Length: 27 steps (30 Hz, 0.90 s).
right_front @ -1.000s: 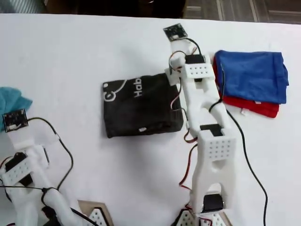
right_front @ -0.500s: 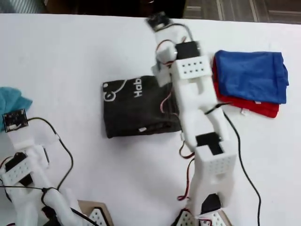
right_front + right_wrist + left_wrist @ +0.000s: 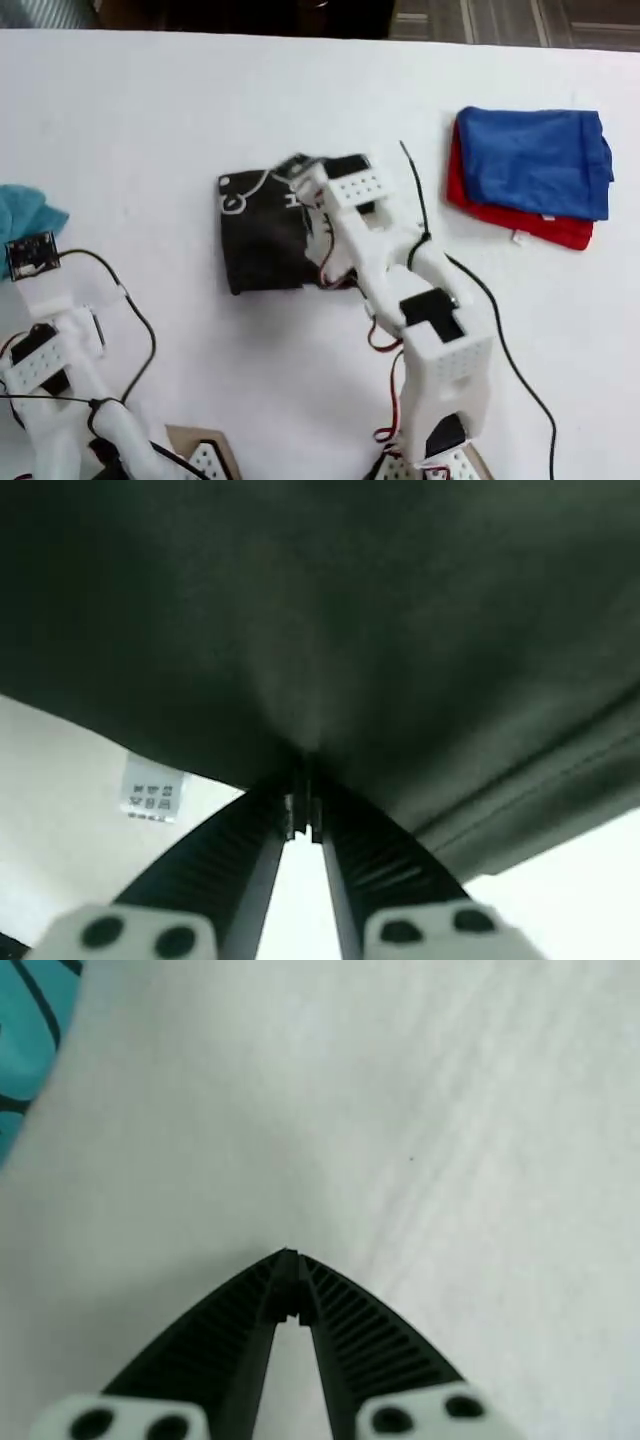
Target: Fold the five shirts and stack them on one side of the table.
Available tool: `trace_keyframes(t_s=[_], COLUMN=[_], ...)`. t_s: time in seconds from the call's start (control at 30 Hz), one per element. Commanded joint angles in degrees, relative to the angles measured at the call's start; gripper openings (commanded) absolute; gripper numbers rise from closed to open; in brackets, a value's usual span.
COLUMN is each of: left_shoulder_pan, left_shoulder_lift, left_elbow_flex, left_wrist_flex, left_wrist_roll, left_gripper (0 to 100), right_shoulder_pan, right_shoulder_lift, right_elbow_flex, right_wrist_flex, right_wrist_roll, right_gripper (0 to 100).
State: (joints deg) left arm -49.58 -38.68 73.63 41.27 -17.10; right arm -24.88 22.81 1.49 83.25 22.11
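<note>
A folded black shirt point(image 3: 262, 240) with white print lies in the middle of the table. My right arm point(image 3: 355, 200) hangs over its right half. In the right wrist view my right gripper point(image 3: 301, 780) is shut, its tips touching the black shirt point(image 3: 330, 610) near an edge, by a white label point(image 3: 152, 792). A folded blue shirt point(image 3: 535, 160) rests on a folded red shirt point(image 3: 535, 225) at the right. A teal shirt point(image 3: 25, 210) lies at the left edge. My left gripper point(image 3: 289, 1265) is shut over bare table, with the teal shirt point(image 3: 30, 1020) off to one side.
My left arm point(image 3: 45, 340) stands at the lower left with its cables. The white table point(image 3: 150, 110) is bare at the back and between the two arms. A dark floor runs beyond the far edge.
My right arm has swung from the black shirt's far right corner, leftward and toward the front, and now stands over the shirt. The left arm has not moved.
</note>
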Motion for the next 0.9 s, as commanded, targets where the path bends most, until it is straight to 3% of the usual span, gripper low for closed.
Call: trace_keyframes(t_s=[0.0, 0.33, 0.5, 0.63, 0.87], left_shoulder_pan=[-0.35, -0.26, -0.26, -0.26, -0.26], left_shoulder_lift=[-1.32, -1.32, -1.32, -1.32, -1.41], left_elbow_flex=[-0.13, -0.13, -0.13, -0.13, -0.13], left_wrist_flex=[-0.79, -0.79, -0.79, -0.79, -0.79], left_wrist_roll=[0.35, 0.35, 0.35, 0.35, 0.35], left_gripper=[3, 3, 3, 3, 3], right_shoulder_pan=[1.01, 4.97, 8.84, 10.24, 13.58], right_shoulder_lift=[-7.25, -20.09, -19.47, -17.27, -12.79], right_elbow_flex=[4.84, 5.54, 7.3, 11.78, 11.69], right_wrist_flex=[-3.03, -8.04, -8.04, -8.48, -18.24], right_wrist_roll=[0.62, 0.0, -6.07, -6.42, -6.33], right_gripper=[2.1, 2.0, 2.0, 2.0, 2.0])
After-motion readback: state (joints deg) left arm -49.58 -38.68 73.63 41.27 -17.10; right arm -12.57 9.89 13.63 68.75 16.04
